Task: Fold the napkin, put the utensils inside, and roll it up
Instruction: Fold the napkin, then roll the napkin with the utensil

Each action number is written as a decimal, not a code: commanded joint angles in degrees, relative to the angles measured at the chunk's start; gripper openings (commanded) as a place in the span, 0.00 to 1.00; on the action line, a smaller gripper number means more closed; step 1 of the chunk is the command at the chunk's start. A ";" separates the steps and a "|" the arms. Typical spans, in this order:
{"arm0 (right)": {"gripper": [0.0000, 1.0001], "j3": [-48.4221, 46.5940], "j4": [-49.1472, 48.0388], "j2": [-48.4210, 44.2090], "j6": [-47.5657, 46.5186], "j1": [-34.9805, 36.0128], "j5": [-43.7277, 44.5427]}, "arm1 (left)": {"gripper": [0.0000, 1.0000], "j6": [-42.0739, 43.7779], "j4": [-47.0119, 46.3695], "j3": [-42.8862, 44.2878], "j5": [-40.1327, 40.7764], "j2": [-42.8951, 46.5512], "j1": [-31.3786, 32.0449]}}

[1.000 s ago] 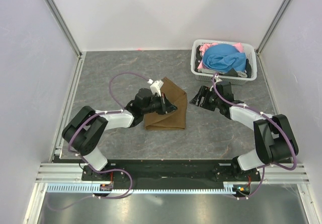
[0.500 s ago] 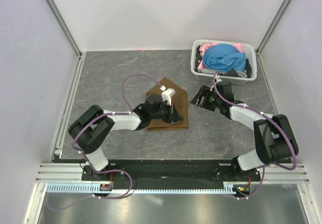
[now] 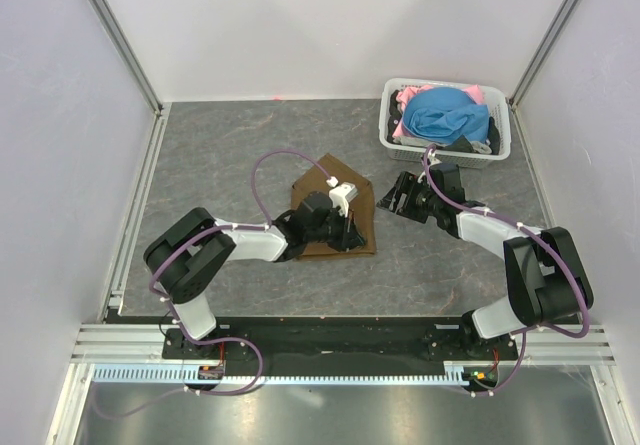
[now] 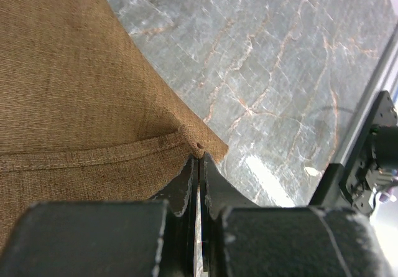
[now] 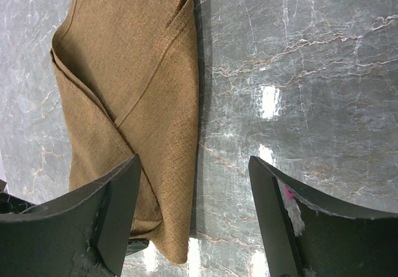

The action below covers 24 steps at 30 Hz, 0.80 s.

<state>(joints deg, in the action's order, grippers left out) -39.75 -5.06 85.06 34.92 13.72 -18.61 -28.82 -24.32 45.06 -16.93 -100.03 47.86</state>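
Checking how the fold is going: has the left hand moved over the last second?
Yes. The left hand, shut on a corner of the napkin, has pulled toward the near rail and slightly rightward in the top view.

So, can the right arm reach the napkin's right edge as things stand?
Probably yes: the right pincer hangs open just beside the napkin, with nothing between them. The left pincer only pinches one corner.

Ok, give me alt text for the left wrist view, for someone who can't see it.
The left gripper is shut on a puckered edge of the brown napkin, near its corner. The cloth fills the left of the view, with the grey marbled table showing to the right.
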 commanded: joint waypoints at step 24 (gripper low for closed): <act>0.79 5.55 7.25 -10.44 -2.13 0.96 -6.70 | 0.97 -4.05 6.38 1.80 5.59 14.85 -3.72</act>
<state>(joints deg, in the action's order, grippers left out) -35.94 -0.14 75.66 34.20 13.78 -21.56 -30.52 -19.35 48.97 -13.30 -92.66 47.55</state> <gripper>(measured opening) 0.786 0.933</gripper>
